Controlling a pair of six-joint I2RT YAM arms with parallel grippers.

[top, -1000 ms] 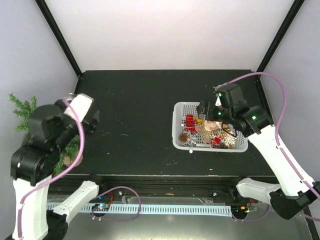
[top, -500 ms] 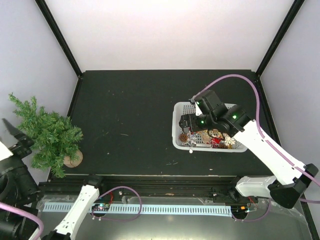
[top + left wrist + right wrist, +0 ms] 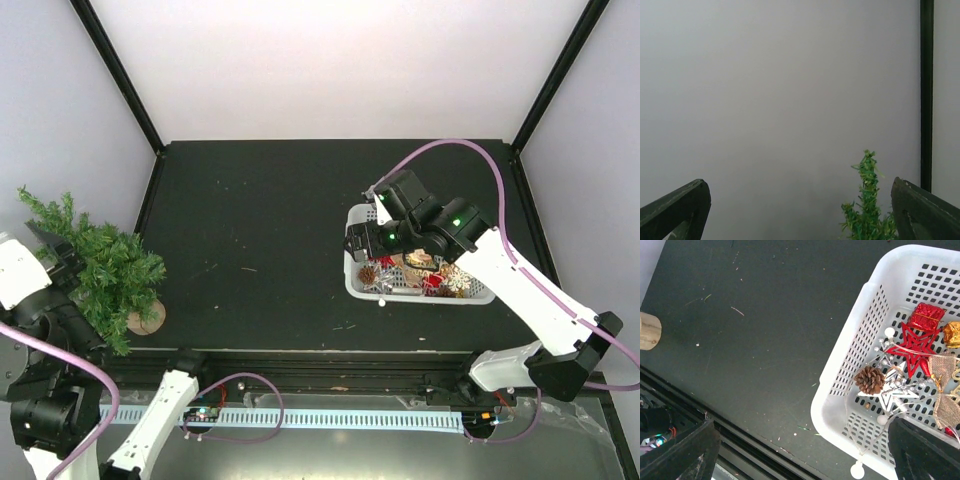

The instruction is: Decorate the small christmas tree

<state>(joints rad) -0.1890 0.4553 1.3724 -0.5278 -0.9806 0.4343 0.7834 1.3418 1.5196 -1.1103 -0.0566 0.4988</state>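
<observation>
The small christmas tree [image 3: 105, 268] stands at the table's left edge on its tan stump [image 3: 147, 319], with no ornaments showing on it. My left gripper [image 3: 60, 256] sits just left of the tree, open; in the left wrist view its fingers [image 3: 682, 210] frame a bare wall and the tree's tip [image 3: 868, 200]. My right gripper [image 3: 362, 243] hovers open over the left end of the white basket [image 3: 352, 283]. Nothing lies between its fingers [image 3: 927, 452]. Below it are a pine cone [image 3: 869, 379], a red star [image 3: 912, 342] and a white star [image 3: 892, 396].
The basket wall [image 3: 850, 365] also holds a red gift box [image 3: 926, 316], a gold ornament [image 3: 952, 334] and a burlap bow [image 3: 945, 400]. A white bead sprig [image 3: 857, 470] hangs over its near rim. The stump [image 3: 649, 330] shows far left. Black frame posts [image 3: 118, 75] rise at the back corners.
The left arm swung off the tree, dropped to the lower left, then brought its gripper up beside the tree. The right gripper moved left across the basket to its left end.
</observation>
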